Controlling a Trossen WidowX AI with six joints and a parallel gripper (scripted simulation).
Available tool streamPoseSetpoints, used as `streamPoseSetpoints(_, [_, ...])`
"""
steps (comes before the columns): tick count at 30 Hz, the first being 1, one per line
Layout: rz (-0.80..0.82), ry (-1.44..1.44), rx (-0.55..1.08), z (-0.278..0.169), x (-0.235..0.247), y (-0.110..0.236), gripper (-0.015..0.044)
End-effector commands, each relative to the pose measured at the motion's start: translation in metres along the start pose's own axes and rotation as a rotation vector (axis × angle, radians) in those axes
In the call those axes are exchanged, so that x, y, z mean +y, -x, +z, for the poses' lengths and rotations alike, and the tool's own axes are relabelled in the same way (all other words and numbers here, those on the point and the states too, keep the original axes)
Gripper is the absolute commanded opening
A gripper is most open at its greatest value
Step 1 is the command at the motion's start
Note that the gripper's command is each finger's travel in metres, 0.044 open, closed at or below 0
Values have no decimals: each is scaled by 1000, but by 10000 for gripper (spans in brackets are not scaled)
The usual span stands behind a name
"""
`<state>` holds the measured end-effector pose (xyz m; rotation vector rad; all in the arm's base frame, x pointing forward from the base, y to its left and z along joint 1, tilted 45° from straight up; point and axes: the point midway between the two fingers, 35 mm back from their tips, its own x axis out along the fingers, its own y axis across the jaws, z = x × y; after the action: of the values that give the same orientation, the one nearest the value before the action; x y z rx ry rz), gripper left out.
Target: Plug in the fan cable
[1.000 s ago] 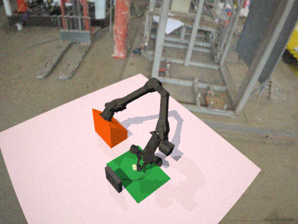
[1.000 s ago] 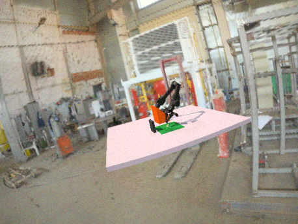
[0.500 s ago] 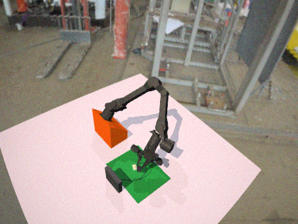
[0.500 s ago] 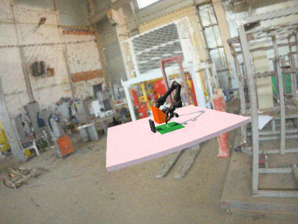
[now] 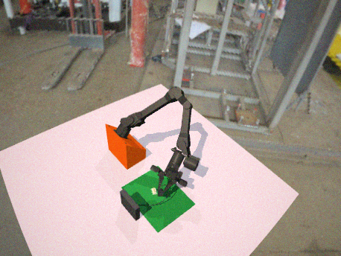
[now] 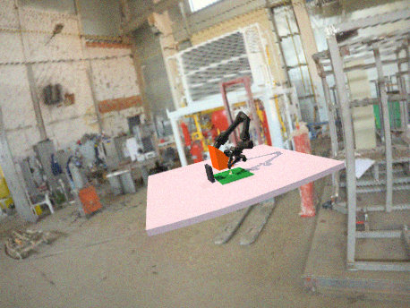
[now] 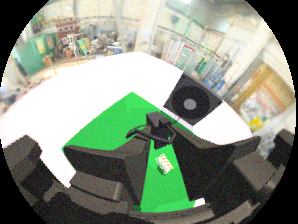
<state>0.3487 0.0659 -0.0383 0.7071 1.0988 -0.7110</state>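
Observation:
The green board (image 5: 175,210) (image 6: 234,175) (image 7: 109,123) lies on the pink table top. A small cream four-pin header (image 5: 153,191) (image 7: 162,163) stands on it. The black fan (image 5: 129,204) (image 6: 209,173) (image 7: 192,102) stands at the board's edge, and a thin dark cable runs from it across the board. My gripper (image 5: 162,193) (image 6: 230,165) (image 7: 160,128) is shut on the dark plug (image 7: 157,123) and holds it low over the board. In the top view the fingertips are just right of the header. I cannot tell whether the plug touches the board.
The orange wedge (image 5: 124,149) (image 6: 217,158) that carries the arm's base stands on the pink table (image 5: 56,186) (image 6: 188,201) behind the board. Metal racks and a red post stand on the floor beyond the table's edges.

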Motion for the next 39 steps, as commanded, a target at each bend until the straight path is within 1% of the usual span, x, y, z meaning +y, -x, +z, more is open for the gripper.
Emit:
streamPoseSetpoints(1, [19,-25,-60,2,2,4,0])
streamPoseSetpoints(24, [136,-142,-330,0,6,27,0])
streamPoseSetpoints(35, [209,-209,-437,-1,7,41,0])
streamPoseSetpoints(39, [220,-218,-450,-1,6,43,0])
